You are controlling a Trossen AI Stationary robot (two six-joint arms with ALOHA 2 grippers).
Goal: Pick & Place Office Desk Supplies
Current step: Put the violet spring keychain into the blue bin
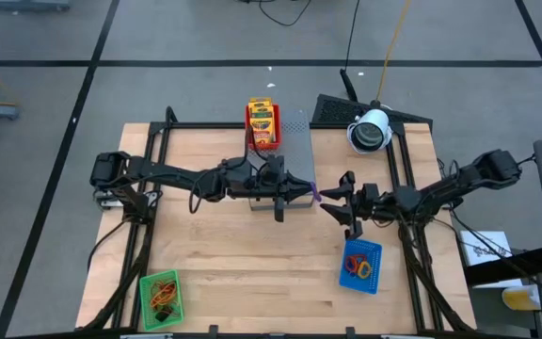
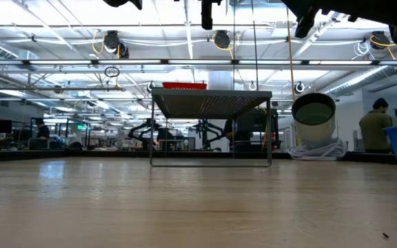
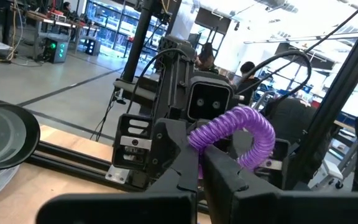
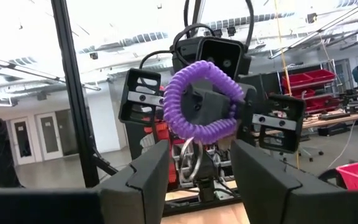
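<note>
A purple coiled rubber-band loop [image 1: 316, 196] hangs in mid-air over the middle of the table, just right of the grey perforated box [image 1: 288, 141]. My left gripper [image 1: 307, 191], reaching level from the table's left, is shut on it. My right gripper [image 1: 330, 200] faces it from the right and is open. In the right wrist view the loop [image 4: 201, 99] stands just beyond the gap, with one finger [image 4: 145, 180] to either side and neither touching it. Yellow-and-green crayon packets [image 1: 263, 121] lie in a red tray on the box. My left gripper pinches the loop's lower part [image 3: 199, 144] between its two fingers [image 3: 178, 169]. The fingers come in level from the table's left. The rest of the loop [image 3: 253, 127] arches up and out past the fingertips, lifted clear of the table.
A blue mesh tray [image 1: 361, 266] with coloured bands sits near the right front. A green tray [image 1: 163, 294] holds more bands at the front left. A white round device [image 1: 370, 130] stands at the far right. Bare wood lies between the two front trays.
</note>
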